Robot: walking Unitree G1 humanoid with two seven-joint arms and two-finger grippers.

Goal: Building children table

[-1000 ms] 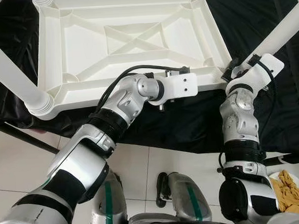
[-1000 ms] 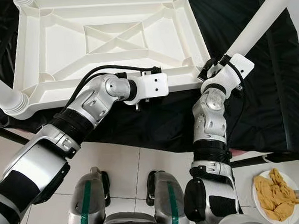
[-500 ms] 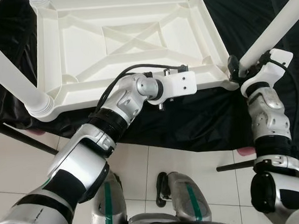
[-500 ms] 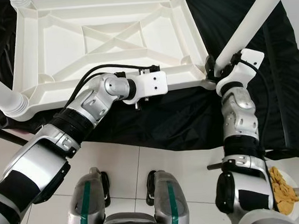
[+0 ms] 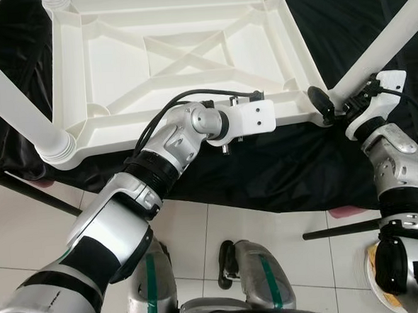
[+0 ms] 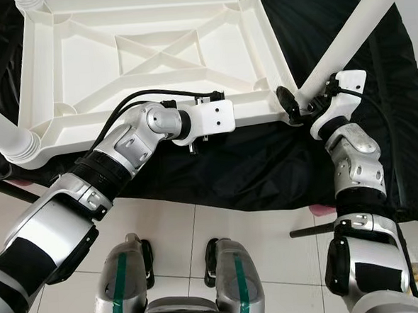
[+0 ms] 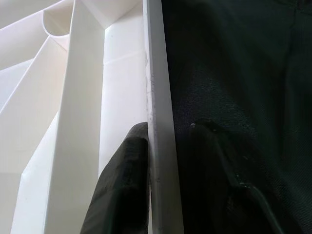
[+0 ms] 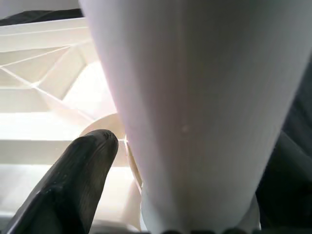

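Upside down on a black cloth (image 5: 281,173) lies the white plastic tabletop (image 5: 175,59), smooth and glossy, its underside ribbed with a moulded X; no readable writing anywhere. At its near rim the left gripper (image 7: 161,161) pinches the thin edge wall, one finger (image 7: 122,185) inside, one outside. At the tabletop's near right corner the right gripper (image 5: 333,105) closes round the base of a smooth round white leg (image 5: 376,40) standing in its socket.

Head stereo pair looks steeply down on the upturned table (image 5: 175,59); both share it. Wrist cameras sit very close: left at rim (image 7: 158,122), right at leg (image 8: 195,112).
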